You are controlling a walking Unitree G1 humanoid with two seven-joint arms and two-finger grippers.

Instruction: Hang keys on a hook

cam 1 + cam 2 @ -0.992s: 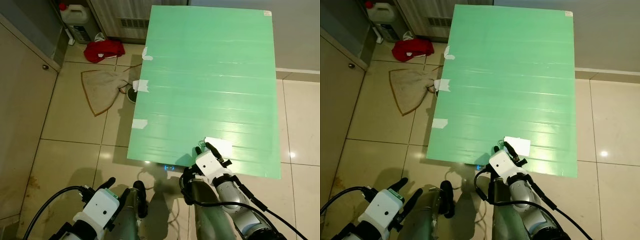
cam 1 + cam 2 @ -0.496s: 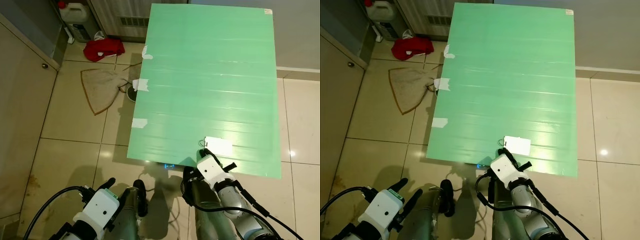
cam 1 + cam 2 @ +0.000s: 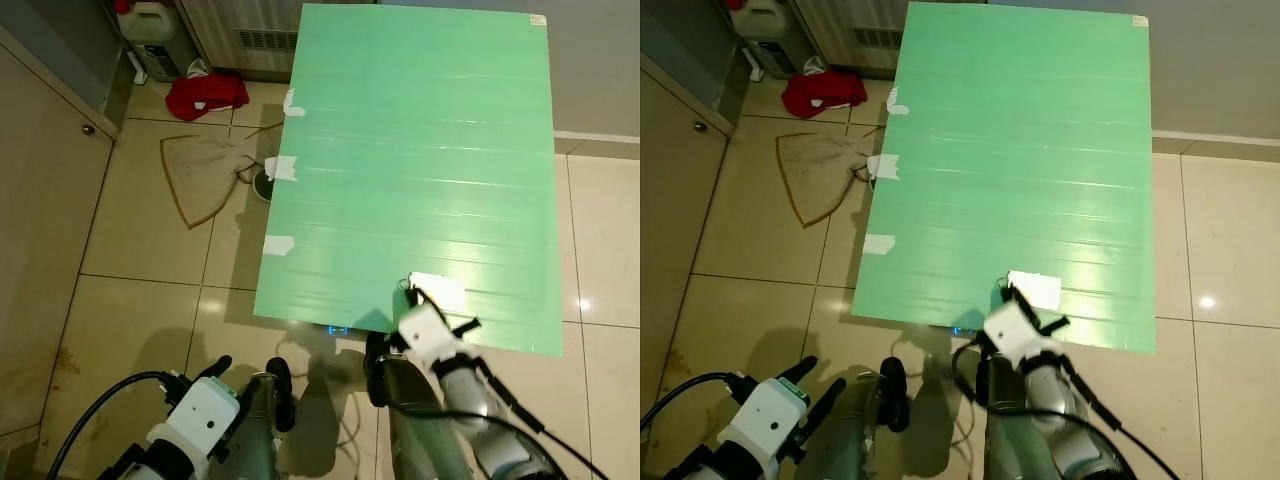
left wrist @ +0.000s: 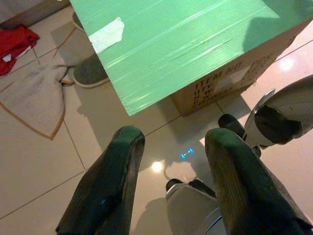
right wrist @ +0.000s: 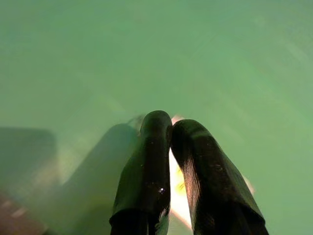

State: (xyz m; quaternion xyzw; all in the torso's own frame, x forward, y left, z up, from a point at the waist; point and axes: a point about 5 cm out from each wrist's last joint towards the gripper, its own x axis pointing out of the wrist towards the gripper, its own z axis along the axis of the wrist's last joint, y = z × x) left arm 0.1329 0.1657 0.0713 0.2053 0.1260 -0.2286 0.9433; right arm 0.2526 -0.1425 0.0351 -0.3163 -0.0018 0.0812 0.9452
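Head views: right gripper (image 3: 412,292) at the near edge of the green bench (image 3: 420,130), beside a white tag (image 3: 440,291) with a thin key ring (image 3: 403,285). Better to lower slowly and grasp the ring itself; no hook to be seen.

Right wrist view: jaws pressed nearly together over the pale tag, nothing clearly pinched.

Left wrist view: left gripper (image 4: 171,161) idle above the floor (image 4: 49,161), jaws spread. Free room on the tiles; bench corner and cardboard box (image 4: 225,78) close.

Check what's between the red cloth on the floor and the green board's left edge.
In the left eye view, a beige rag lies on the tiles between the red cloth and the green board, with a grey slipper tucked at the board's edge.
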